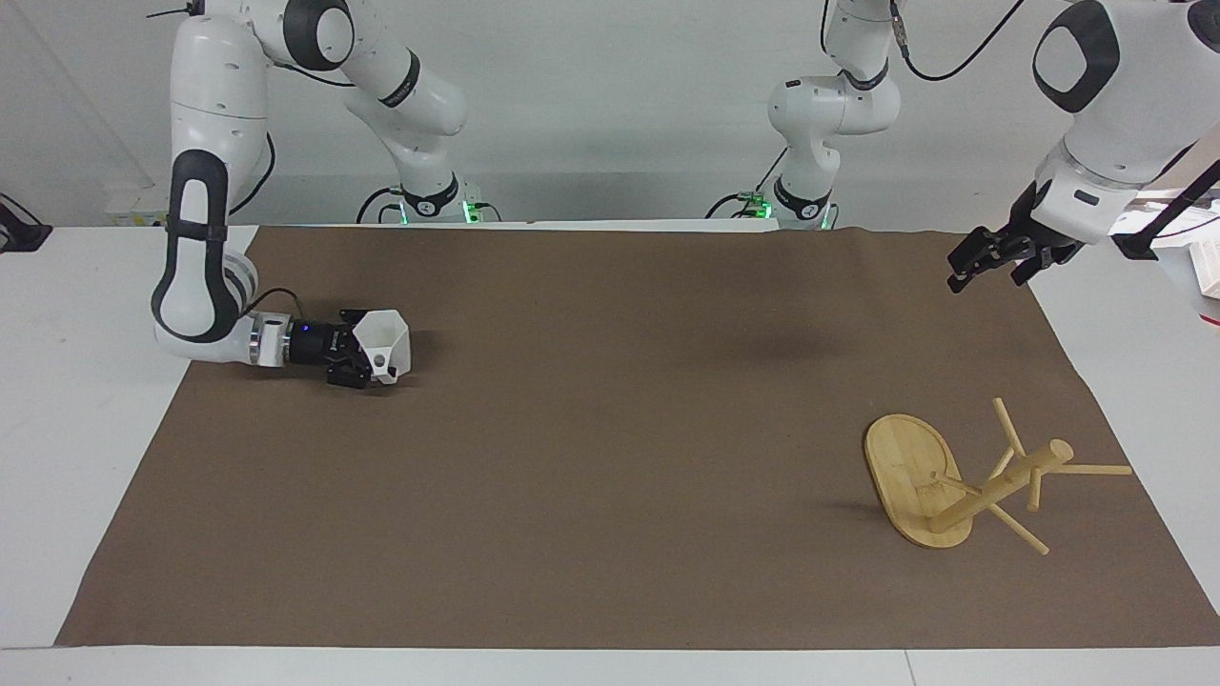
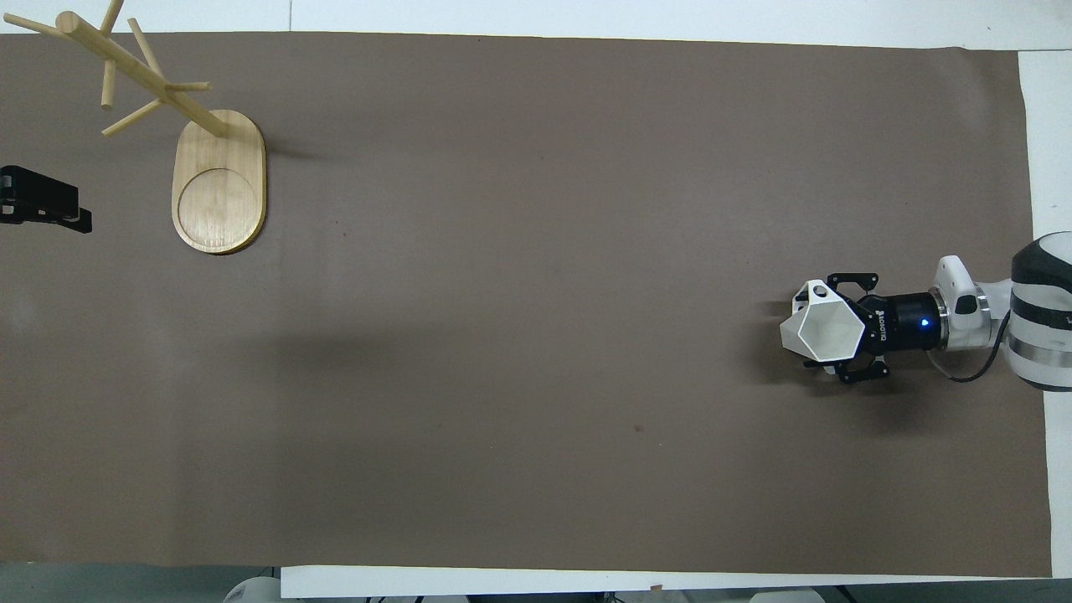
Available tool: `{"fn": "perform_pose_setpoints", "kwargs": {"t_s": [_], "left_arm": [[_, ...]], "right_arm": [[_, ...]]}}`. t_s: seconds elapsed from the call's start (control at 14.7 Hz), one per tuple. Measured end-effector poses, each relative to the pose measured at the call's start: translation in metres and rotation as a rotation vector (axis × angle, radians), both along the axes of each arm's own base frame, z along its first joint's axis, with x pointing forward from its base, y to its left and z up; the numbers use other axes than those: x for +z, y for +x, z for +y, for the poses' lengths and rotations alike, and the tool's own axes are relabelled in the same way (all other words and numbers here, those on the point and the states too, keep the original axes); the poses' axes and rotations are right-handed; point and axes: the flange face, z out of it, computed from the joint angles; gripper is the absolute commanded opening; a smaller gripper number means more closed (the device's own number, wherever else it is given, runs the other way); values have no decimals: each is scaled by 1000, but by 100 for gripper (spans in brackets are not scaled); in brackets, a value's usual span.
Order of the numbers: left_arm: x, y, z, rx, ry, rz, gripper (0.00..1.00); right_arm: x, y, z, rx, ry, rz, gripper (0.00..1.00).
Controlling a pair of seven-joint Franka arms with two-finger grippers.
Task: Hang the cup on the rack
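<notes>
Facing view: the right gripper [image 1: 367, 360] lies low and level over the brown mat [image 1: 610, 429] at the right arm's end of the table, its fingers set on either side of the cup [image 1: 384, 345]; whether they press the cup or stand just clear of it cannot be told; the cup sits on the mat, tilted, with its angular handle on the side farther from the robots. Overhead view: the cup [image 2: 822, 332] shows its hexagonal rim, with the gripper's black links splayed to both sides of it; the rack [image 2: 213, 172] stands upright on its oval base at the left arm's end of the mat, well apart from the cup, all pegs bare; the left gripper [image 1: 982, 259] hangs in the air over the mat's edge near the rack, fingers spread, holding nothing.
</notes>
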Motion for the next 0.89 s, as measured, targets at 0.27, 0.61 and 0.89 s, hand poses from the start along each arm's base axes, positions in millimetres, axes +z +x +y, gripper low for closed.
{"fn": "perform_pose_setpoints", "kwargs": {"t_s": [0.27,0.61,0.89], "left_arm": [[1,1,-1,-1,0,-6,100],[1,0,-18,-31,-1,-14,100],[2,-12,-101,-8,3,-13,100]], "right_arm": [[0,6,20,26,-1,10,11],[17,28,70,15,35,53,9],[58,63,171,-33,55,77,9]]}}
